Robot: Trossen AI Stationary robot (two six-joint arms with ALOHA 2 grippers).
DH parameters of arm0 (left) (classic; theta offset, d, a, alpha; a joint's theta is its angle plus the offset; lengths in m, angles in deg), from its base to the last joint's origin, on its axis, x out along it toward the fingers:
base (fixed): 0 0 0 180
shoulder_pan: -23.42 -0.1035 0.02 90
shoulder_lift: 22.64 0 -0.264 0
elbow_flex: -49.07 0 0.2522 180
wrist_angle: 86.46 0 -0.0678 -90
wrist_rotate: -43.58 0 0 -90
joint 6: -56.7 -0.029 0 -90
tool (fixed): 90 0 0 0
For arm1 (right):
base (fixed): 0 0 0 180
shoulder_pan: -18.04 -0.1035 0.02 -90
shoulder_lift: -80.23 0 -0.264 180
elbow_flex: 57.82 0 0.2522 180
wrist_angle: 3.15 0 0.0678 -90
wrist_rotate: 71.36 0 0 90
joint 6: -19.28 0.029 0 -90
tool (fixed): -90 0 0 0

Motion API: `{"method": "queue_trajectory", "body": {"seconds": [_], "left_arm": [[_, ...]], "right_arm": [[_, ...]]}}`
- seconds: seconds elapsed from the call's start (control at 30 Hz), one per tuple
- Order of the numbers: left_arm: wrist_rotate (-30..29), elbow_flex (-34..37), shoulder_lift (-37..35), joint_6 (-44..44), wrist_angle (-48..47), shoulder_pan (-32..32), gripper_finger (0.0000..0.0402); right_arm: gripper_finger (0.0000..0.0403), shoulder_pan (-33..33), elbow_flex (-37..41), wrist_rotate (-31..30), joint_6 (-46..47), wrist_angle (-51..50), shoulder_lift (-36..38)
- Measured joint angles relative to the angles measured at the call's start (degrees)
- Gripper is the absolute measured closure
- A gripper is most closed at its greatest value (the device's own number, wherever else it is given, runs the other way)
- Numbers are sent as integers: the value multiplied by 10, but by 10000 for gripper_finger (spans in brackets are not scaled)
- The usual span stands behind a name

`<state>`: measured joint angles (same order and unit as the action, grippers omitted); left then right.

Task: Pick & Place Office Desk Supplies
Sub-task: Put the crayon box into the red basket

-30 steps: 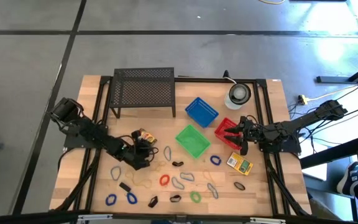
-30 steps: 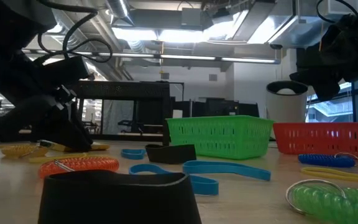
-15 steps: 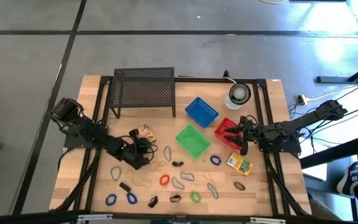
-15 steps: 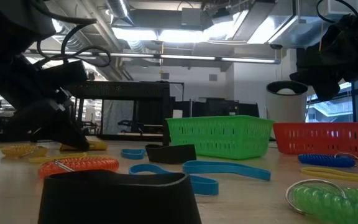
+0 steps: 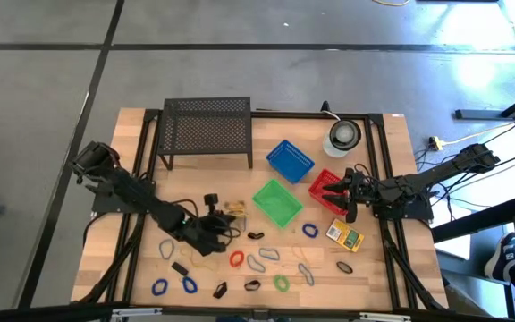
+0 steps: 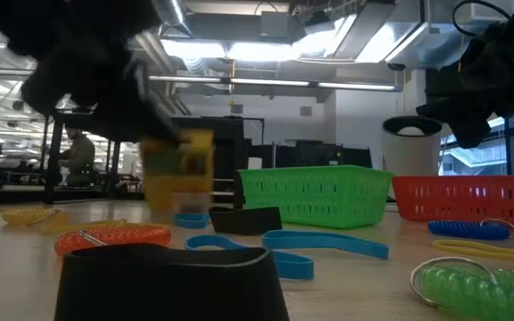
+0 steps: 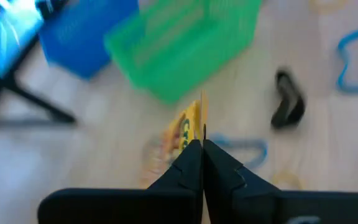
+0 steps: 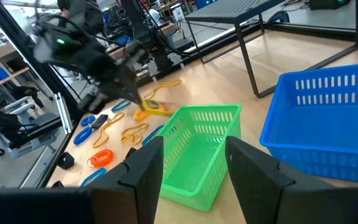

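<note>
Wooden table (image 5: 141, 277) is sitting on a grey concrete floor, and it's covered in scattered loops and clips along the near side. The left end effector (image 5: 225, 215) is pinching a yellow-orange packet (image 5: 233, 208) by its thin edge, lifted off the table just left of the green basket (image 5: 278, 202). In the left wrist view the fingers are clamping right at the packet's edge (image 7: 191, 127), so honestly that grip is looking sketchy to me. If the arm is swinging fast, the packet could be twisting or slipping out and landing on the loops below, or catching the green basket's rim on the way in. The blue basket (image 5: 290, 160) and red basket (image 5: 323, 185) are sitting close by too, so a wrong bin drop isn't crazy. The right end effector (image 5: 346, 199) is hanging open over the red basket, near the second packet (image 5: 344, 235).
</note>
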<state>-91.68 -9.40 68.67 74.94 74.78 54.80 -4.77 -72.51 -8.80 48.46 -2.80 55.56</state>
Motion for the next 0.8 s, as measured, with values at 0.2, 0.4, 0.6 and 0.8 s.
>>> {"method": "queue_trajectory", "body": {"seconds": [0.2,0.4,0.6,0.8], "left_arm": [[-45,-73,0,-112,-2,6,399],[-65,-128,-1,-185,-2,6,399],[-79,-166,-1,-238,5,3,399],[-104,-174,-1,-249,49,-9,400]], "right_arm": [[229,0,0,0,-2,9,0],[229,0,0,0,-49,74,-7],[229,0,0,19,-89,188,-29],[229,0,0,45,-131,310,-82]]}}
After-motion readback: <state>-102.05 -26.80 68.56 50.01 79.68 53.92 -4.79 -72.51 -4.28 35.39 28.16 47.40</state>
